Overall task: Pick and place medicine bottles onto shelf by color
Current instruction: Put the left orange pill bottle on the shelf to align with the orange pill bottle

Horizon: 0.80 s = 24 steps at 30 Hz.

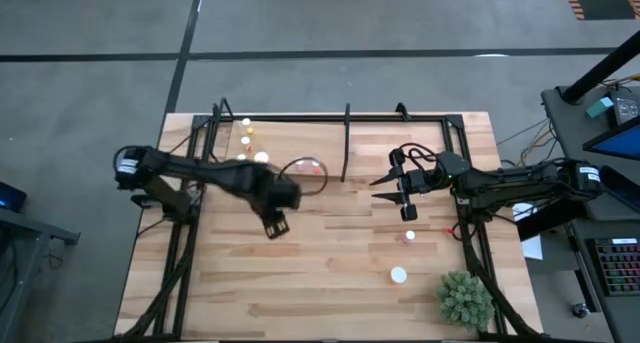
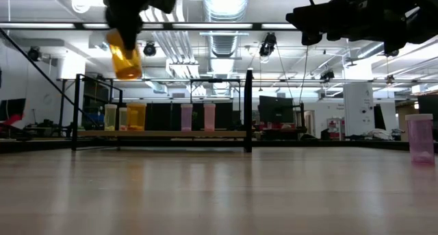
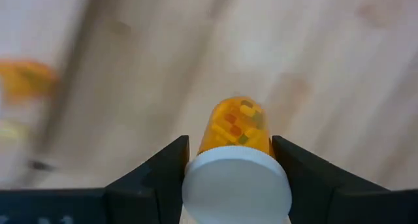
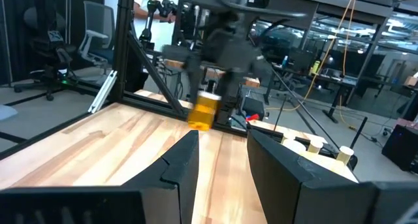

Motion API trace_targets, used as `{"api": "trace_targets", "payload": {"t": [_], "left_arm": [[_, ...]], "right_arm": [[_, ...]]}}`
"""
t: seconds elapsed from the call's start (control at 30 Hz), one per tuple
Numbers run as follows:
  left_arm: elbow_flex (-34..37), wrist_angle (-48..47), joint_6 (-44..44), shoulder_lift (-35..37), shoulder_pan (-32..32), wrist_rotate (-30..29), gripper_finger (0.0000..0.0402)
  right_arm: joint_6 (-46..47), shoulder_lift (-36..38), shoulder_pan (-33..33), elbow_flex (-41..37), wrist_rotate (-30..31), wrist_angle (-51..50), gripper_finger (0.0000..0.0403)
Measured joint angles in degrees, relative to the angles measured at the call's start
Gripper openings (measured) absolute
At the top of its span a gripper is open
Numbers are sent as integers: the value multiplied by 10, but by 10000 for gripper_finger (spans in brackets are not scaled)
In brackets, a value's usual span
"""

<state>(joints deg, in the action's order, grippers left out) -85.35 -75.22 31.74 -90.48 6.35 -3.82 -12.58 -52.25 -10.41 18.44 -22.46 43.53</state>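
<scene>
above desk, left side | left pincer (image 3: 235,165) grips orange bottle (image 3: 236,127) just under its cap | light, stiff, slick plastic; hold sides squarely | right pincer (image 4: 222,160) narrow, empty

overhead looking down, table-level looking across (into the room), two wrist cameras close

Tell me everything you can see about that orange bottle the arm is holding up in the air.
The orange bottle is a small round container of see-through orange plastic with a wide white cap and what look like coloured pills inside. The left gripper has it clamped between its two dark fingers, just under the cap. In the low view it hangs tilted, well clear of the wooden tabletop; nothing but the fingers touches it.
</scene>
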Motion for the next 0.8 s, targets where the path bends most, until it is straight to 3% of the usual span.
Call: {"api": "trace_targets", "payload": {"t": [0.17,0.4,0.57,0.8], "left_arm": [[-78,-71,-160,-42,-74,-62,180],[-110,-49,-293,-47,-211,-124,180],[-109,-8,-336,-51,-313,-127,180],[-109,3,-388,-109,-414,-101,180]], "right_arm": [[0,0,0,0,0,0,121],[0,0,0,0,0,0,121],[-3,0,0,0,0,0,121],[-4,0,0,0,0,0,121]]}}
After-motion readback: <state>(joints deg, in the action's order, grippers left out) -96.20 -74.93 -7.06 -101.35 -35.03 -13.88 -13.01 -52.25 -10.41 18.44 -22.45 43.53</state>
